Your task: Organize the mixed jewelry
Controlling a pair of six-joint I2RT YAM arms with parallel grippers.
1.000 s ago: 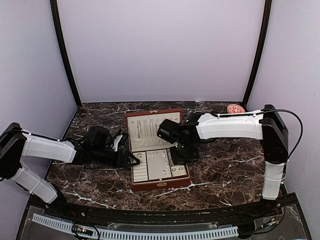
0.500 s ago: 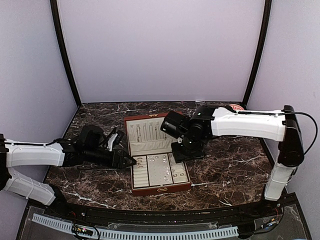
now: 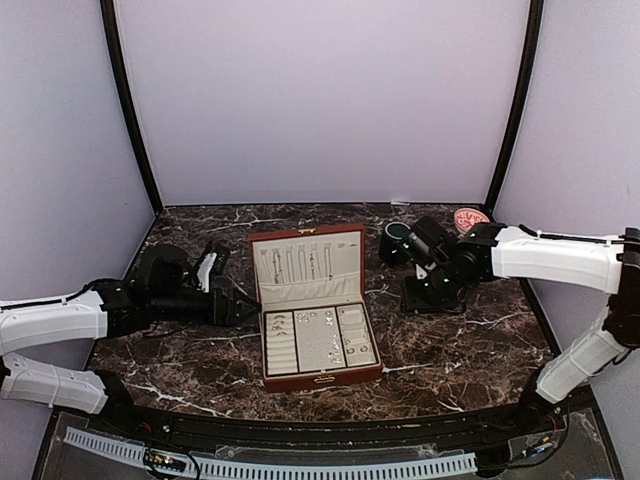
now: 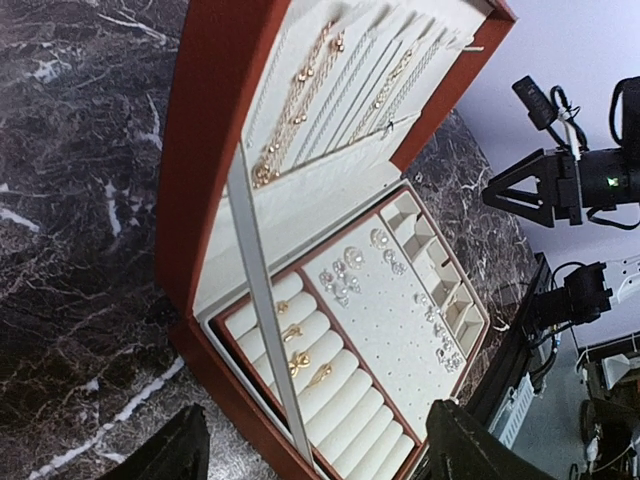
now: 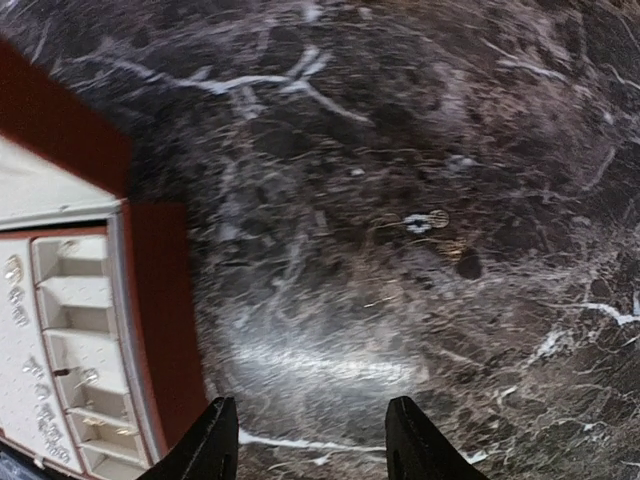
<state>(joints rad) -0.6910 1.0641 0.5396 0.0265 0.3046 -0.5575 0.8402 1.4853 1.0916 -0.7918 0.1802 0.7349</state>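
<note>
The reddish-brown jewelry box [image 3: 268, 375] lies open mid-table, its lid [image 3: 305, 262] upright. In the left wrist view thin chains [image 4: 300, 100] hang in the lid, gold rings [image 4: 298, 350] sit in the cream rolls, and tiny silvery earrings [image 4: 352, 272] dot the perforated panel. My left gripper [image 3: 246, 306] [image 4: 320, 455] is open at the box's left side, holding nothing. My right gripper [image 3: 428, 298] [image 5: 312, 440] hangs open over bare marble to the right of the box. A few small silvery and gold pieces lie loose on the marble ahead of it.
A dark mug [image 3: 395, 238] stands behind the right gripper, and a small pink patterned bowl [image 3: 470, 217] sits at the back right corner. The box's small side compartments [image 5: 75, 330] show at the left of the right wrist view. Purple walls enclose the marble table [image 3: 470, 340].
My right arm has pulled back from above the box to the marble on its right, and its jaws have opened. My left gripper has drawn slightly left, away from the box.
</note>
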